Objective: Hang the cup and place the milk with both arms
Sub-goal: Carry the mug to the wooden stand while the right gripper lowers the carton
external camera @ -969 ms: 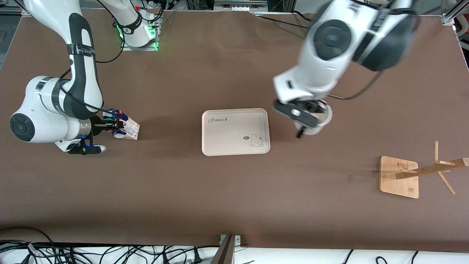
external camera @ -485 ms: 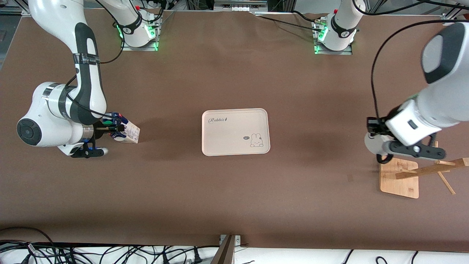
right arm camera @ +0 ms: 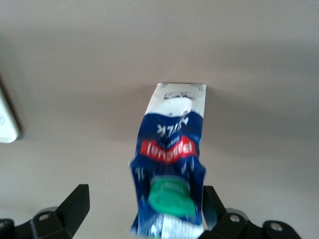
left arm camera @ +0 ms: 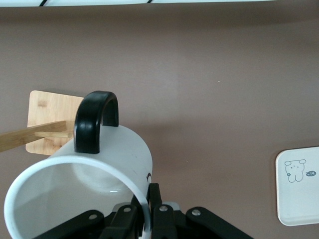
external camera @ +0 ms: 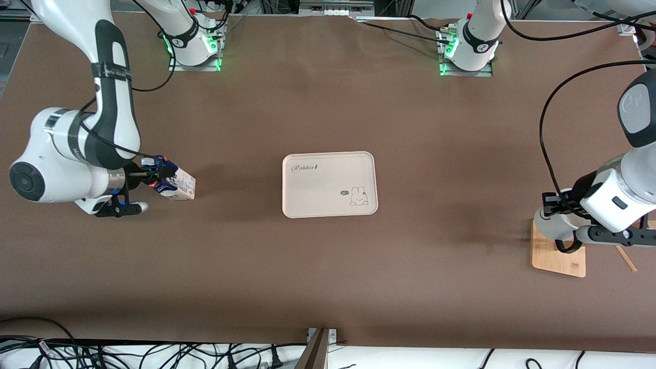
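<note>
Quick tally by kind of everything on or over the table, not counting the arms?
Cup: 1
Milk carton: 1
Tray: 1
Wooden rack: 1
Total: 4

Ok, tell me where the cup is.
The cup is held in the left tool, up over the wooden rack's base at the left arm's end of the table.
</note>
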Motion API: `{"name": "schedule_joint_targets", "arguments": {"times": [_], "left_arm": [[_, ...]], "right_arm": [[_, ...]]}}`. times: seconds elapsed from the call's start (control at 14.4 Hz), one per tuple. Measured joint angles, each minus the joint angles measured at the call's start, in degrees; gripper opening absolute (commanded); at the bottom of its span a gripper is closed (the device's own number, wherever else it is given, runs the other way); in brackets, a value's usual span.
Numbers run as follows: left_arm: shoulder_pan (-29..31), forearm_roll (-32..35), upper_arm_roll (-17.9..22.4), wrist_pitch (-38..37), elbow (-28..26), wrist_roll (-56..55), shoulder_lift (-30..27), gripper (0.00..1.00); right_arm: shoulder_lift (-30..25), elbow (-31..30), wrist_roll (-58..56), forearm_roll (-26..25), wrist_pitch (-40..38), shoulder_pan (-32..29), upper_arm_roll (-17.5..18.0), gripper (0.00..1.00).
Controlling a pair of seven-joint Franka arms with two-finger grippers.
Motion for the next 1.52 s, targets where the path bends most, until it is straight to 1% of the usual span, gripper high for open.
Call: {"name": "schedule_joint_targets", "arguments": {"times": [0.14,0.35,0.62,0.83,1.04,1.18,1.25,1.32,1.38,1.45,1.52], "left_arm": [[2.68,-1.53,0.04,-0.02,0.00,0.11,0.12,0.00],[6.70,-5.77,0.04,-0.04,0.00,1.11,0.73,0.00],[8.19,-7.36,-0.18,-0.37,0.00,1.19,1.01,0.00],[8.77,-7.54,-0.39,-1.71,0.01,1.18,1.01,0.00],[9.59,-7.53,-0.28,-5.21,0.03,1.19,1.01,0.00],[10.03,-7.53,-0.28,-5.78,0.04,1.19,1.01,0.00],[10.10,-7.53,-0.28,-5.86,0.04,1.19,1.01,0.00],[10.15,-7.52,-0.28,-5.90,0.04,1.21,1.01,0.00],[10.31,-7.50,-0.24,-5.92,0.04,1.24,1.01,0.00],[10.74,-7.50,-0.16,-5.94,0.04,1.27,1.01,0.00],[11.40,-7.50,-0.10,-5.98,0.04,1.39,1.03,0.00]], "right_arm": [[-1.43,3.27,0.00,-1.29,-4.24,0.01,-1.35,1.00],[-2.52,9.82,-0.24,-2.20,-8.96,0.01,-4.75,1.00],[-2.96,17.33,-2.14,-2.25,-12.79,-0.07,-9.35,1.00],[-3.02,22.27,-2.85,-2.24,-14.72,-0.09,-10.38,1.00],[-2.84,23.02,-2.97,-2.25,-15.17,0.03,-10.36,1.00],[-2.71,23.07,-3.26,-2.31,-15.92,-0.71,-10.32,1.00],[-2.76,23.30,-4.41,-2.32,-16.19,-2.02,-9.85,1.00],[-2.98,23.80,-5.47,-2.49,-16.62,-4.56,-8.05,1.00],[-3.50,24.47,-6.21,-3.62,-17.07,-8.51,-4.30,1.00],[-4.40,25.13,-6.79,-6.68,-17.36,-13.52,1.46,1.00],[-5.54,25.59,-7.09,-11.35,-17.53,-18.59,8.17,1.00]]}}
